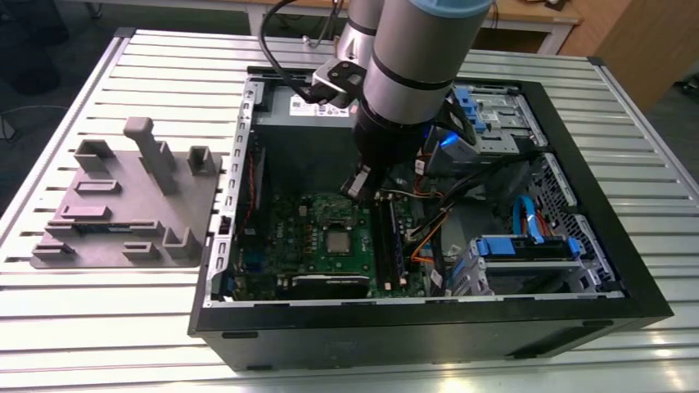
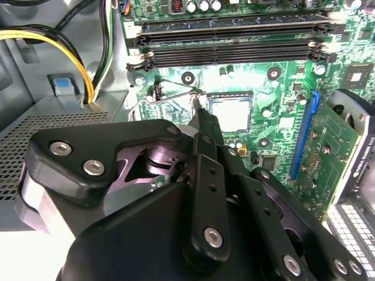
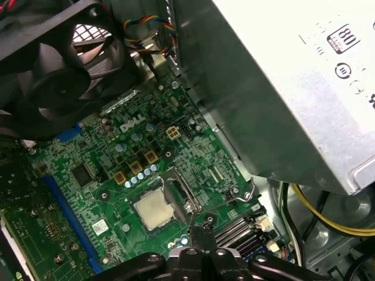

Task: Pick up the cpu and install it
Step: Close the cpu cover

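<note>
The cpu sits flat in its socket on the green motherboard, its dull silver top showing in both wrist views and, small, in the exterior view.

Around it, largest first: the slatted metal tabletop carries the open black computer case, and on the exterior view's left a grey fixture tray with upright posts. The robot arm reaches down into the case over the board. The grey power supply box fills one end of the case, close above the socket in the first wrist view, with yellow and black cables trailing beneath it. A black case fan overhangs the board's other side. Blue drive brackets and an orange cable lie towards the exterior view's right. Long black memory slots run just beside the socket. The socket's metal frame stands hinged open beside the chip, and its thin wire lever is raised.

The tool hangs just beside the socket's edge, its fingers drawn together to a narrow tip, holding nothing, near the lever.
</note>
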You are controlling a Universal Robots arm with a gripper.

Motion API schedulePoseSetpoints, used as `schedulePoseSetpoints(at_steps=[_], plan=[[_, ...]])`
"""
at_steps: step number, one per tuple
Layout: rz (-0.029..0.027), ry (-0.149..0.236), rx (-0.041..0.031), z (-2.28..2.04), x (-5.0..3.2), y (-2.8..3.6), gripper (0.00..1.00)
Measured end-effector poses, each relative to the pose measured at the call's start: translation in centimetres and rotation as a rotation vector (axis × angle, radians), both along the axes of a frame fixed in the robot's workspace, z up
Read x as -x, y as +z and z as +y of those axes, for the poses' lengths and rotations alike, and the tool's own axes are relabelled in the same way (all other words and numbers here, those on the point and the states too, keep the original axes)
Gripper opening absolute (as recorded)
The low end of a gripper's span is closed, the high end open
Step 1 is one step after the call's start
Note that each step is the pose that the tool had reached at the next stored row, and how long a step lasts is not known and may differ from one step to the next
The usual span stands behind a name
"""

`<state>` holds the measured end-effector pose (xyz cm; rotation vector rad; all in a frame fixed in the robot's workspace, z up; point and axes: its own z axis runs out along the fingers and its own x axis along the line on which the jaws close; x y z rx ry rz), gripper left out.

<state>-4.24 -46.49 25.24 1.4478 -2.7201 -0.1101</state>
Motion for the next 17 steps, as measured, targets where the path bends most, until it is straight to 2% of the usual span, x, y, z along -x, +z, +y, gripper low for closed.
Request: schedulePoseSetpoints(at_steps=[4,17], plan=[[-0.0001,0.001,-0.0001,-0.34,0.01,0.00,0.10],[-0.0001,0.004,-0.0001,-0.63,0.00,0.00,0.10]])
